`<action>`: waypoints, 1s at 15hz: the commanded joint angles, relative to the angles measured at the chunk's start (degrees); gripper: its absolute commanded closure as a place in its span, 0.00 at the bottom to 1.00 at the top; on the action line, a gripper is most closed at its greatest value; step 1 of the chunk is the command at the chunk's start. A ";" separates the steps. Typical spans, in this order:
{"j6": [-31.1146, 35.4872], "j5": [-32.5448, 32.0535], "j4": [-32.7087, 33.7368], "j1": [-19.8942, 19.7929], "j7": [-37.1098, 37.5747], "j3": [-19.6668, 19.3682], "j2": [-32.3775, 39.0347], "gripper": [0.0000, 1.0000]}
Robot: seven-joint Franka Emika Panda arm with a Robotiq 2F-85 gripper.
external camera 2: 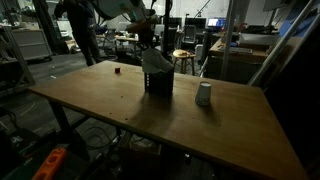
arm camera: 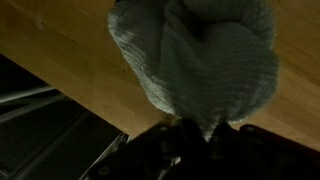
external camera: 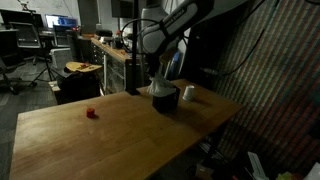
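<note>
The arm [external camera: 170, 28] reaches in from above in an exterior view, elbow raised and forearm angled down, the wrist turned so the gripper [external camera: 158, 80] points downward at a slant. In the wrist view its dark fingers [arm camera: 175, 140] stand pinched close together.

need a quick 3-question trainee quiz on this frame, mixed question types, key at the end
1. True or false: the gripper is shut on the pale cloth.
2. The cloth hangs right over which thing on the wooden table? A) the dark container B) the white cup C) the small red object
3. Fill in: the cup that stands apart from the dark container, on the side away from the red object, is ____ in colour.

Key: 1 true; 2 A; 3 white.
</note>
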 commanded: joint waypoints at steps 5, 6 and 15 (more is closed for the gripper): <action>-1.95 1.95 2.23 -1.24 -0.44 -0.90 0.48 0.95; -1.95 2.13 2.28 -1.52 -0.45 -1.06 0.59 0.95; -5.11 3.60 0.93 -3.08 2.04 -2.07 -0.36 0.95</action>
